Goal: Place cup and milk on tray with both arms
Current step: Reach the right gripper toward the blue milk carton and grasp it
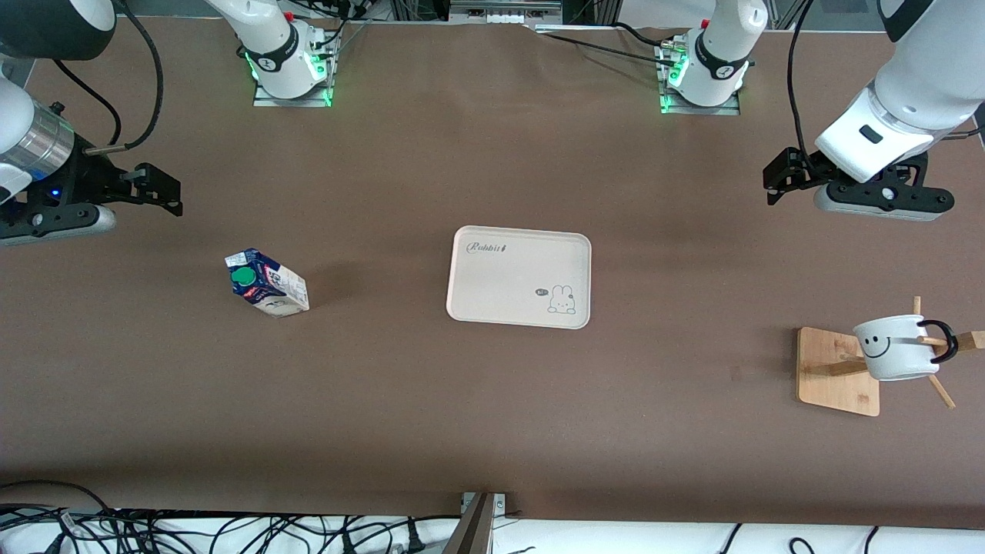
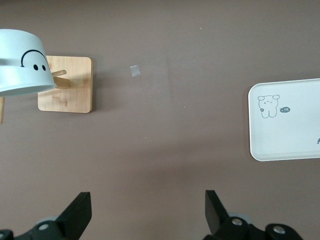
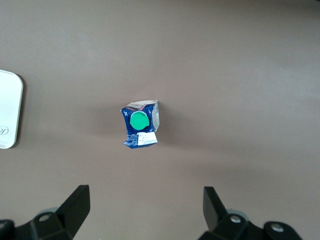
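- Left claw (image 1: 779,183): you see it up in the air over bare bench (image 1: 492,431) at the left arm's end, its fingers (image 2: 80,212) spread wide apart and holding nothing.
- Right claw (image 1: 158,192): you see it hanging over bare bench at the right arm's end, fingers (image 3: 77,205) likewise wide apart and empty.
- Milk (image 1: 265,283): it stands upright on the bench, green cap on top, toward the right arm's end and nearer to the front camera than the right claw.
- Tray (image 1: 519,277): it lies flat at mid-bench, well apart from milk and cup alike.
- Cup (image 1: 896,346): it hangs tilted on a peg of the wooden rack (image 1: 839,373) at the left arm's end, smiley face showing, nearer to the front camera than the left claw.
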`<state>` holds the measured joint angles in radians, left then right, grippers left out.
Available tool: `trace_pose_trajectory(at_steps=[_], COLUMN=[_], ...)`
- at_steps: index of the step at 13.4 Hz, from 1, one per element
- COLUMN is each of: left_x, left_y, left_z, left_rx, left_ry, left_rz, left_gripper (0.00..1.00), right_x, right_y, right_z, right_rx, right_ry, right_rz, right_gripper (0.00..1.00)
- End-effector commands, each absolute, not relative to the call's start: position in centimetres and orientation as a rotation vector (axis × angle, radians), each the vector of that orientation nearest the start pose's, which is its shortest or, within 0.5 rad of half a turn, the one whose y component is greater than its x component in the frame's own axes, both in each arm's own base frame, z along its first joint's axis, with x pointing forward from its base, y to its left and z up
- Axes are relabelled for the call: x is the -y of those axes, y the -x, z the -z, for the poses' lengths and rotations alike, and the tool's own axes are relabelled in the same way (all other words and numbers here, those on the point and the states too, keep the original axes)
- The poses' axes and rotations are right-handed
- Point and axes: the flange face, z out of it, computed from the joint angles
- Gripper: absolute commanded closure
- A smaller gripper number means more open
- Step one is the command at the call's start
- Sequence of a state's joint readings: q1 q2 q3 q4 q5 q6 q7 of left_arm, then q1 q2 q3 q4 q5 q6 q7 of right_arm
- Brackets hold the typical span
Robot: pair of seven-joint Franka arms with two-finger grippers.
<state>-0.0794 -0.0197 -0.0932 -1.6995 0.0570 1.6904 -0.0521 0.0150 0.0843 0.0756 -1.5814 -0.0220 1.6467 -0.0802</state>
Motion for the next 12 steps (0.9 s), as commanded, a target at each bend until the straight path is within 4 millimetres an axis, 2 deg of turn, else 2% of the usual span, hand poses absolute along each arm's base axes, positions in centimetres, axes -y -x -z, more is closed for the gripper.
trace_pose_trajectory(at_steps=[1, 7, 8, 10, 11, 12], left_x=[9.3, 9.2, 9.2, 9.4, 9.4, 9.4], left_y=[-55.2, -55.0, -55.0, -55.0, -55.0, -55.0], left_z=[-59.1, -59.4, -59.3, -59.5, -59.5, -59.4], left_rx=[-0.192, -0.201, -0.196, -0.193, -0.196, -0.198], left_ry=[3.078, 3.076, 3.076, 3.075, 3.075, 3.076], left_rz=[0.015, 0.001, -0.004, 0.002, 0.001, -0.004], left_gripper=[0.0, 0.0, 0.0, 0.0, 0.0, 0.0], right_x=[-5.1, -4.8, -5.3, -6.2, -6.9, -8.0], right_y=[-57.8, -58.4, -58.8, -60.7, -61.3, -61.3], right_z=[-58.2, -57.7, -56.7, -51.7, -49.8, -49.7], right_rx=[0.258, 0.273, 0.285, 0.306, 0.364, 0.476], right_ry=[3.145, 3.141, 3.14, 3.127, 3.118, 3.107], right_rz=[-0.031, -0.021, -0.047, -0.15, -0.196, -0.194], right_gripper=[0.0, 0.0, 0.0, 0.0, 0.0, 0.0])
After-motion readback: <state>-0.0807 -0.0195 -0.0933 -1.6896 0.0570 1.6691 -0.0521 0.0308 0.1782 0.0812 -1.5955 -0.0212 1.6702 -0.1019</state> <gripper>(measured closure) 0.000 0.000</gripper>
